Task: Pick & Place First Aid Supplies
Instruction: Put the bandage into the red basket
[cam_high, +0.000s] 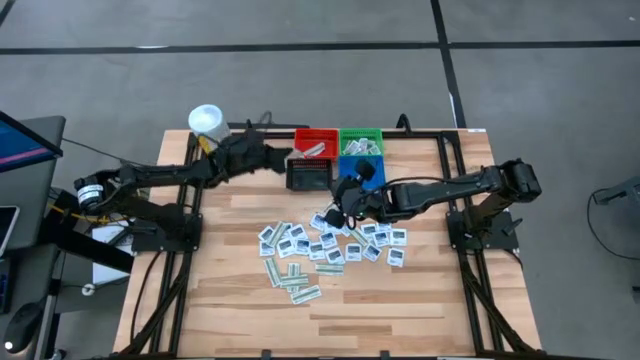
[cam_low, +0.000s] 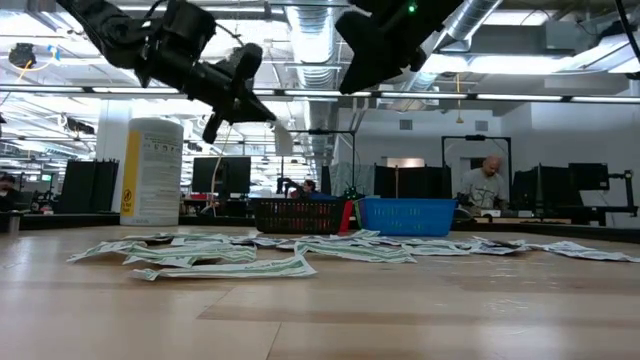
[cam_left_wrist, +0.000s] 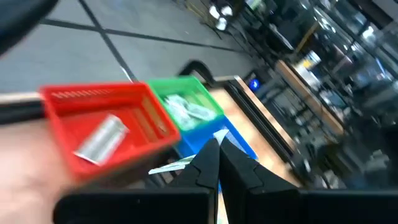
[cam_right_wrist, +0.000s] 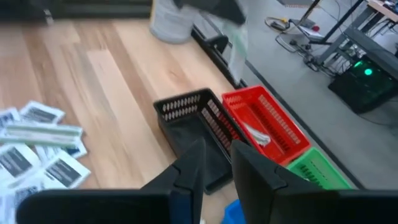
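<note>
Four bins (cam_high: 335, 157) in a block: red (cam_high: 315, 143), green (cam_high: 360, 141), black (cam_high: 308, 174), blue (cam_low: 406, 215). Packets (cam_high: 325, 245), too many to count, lie scattered on the surface (cam_high: 400, 300) just in front of the bins. My left pincer (cam_high: 284, 160), fingers together on a pale strip (cam_low: 283, 138), hangs by the red bin. My right pincer (cam_high: 340, 212) sits above the packets by the black bin, fingers slightly apart. The high and left wrist views show packets inside the red and green bins.

high: straight down over whole bench (cam_high: 420, 300)
low: bench-level, facing room
wrists: close, both see red bin (cam_left_wrist: 93, 118)
</note>
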